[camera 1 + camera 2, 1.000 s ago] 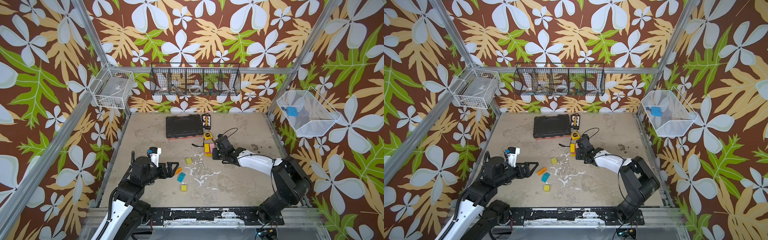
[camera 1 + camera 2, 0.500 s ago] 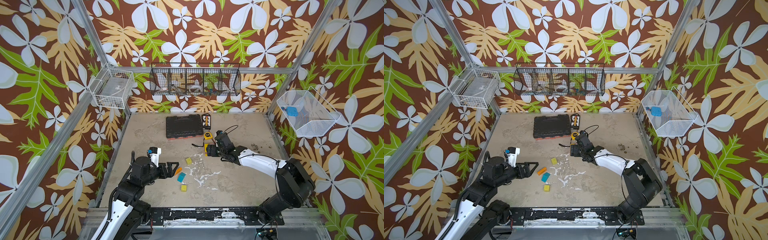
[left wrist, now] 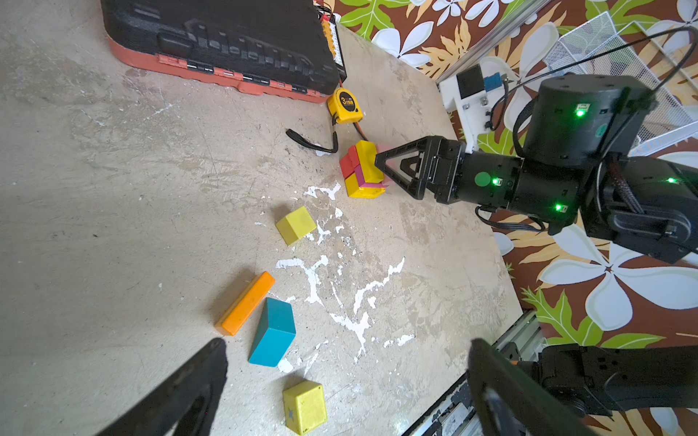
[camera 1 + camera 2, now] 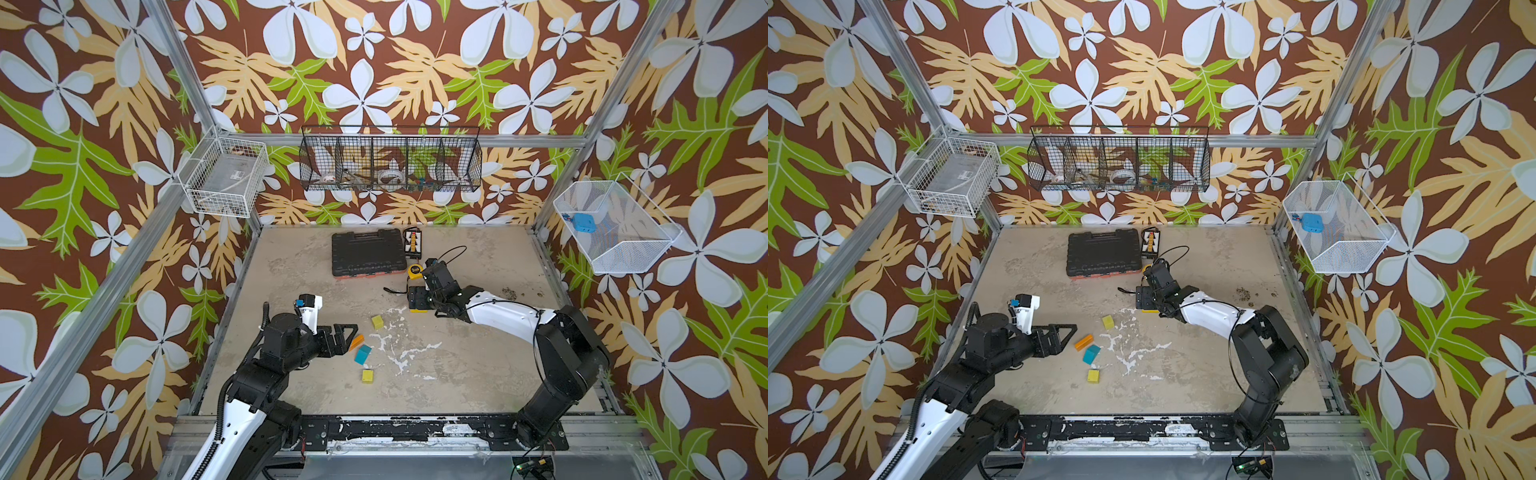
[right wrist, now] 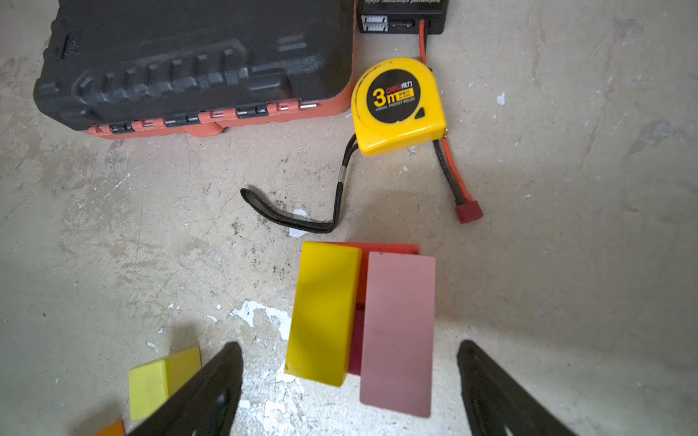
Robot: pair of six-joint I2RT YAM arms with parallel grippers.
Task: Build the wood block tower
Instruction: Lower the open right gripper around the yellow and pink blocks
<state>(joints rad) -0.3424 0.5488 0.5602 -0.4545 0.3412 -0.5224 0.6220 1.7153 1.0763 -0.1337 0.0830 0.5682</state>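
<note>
Right now the right gripper [image 5: 348, 345] stands with its black jaws spread wide, flanking the small tower of painted wooden blocks [image 3: 362, 174] without touching it; a yellow bar [image 5: 325, 313] and a pale pink bar [image 5: 396, 332] lie side by side on top, red and magenta pieces beneath. Just beyond sit the yellow round tape measure [image 5: 396, 105] and the flat black tool case [image 5: 189, 64]. The left gripper [image 3: 347, 343] hovers wide open and empty near the loose teal block [image 3: 272, 332], orange bar [image 3: 245, 304], a plain yellow cube [image 3: 295, 225] and a star-marked yellow cube [image 3: 305, 407] on the grey table [image 3: 113, 188]

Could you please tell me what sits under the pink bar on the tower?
A magenta block and a red block peek out beneath the pink bar; the rest below is covered.
</note>
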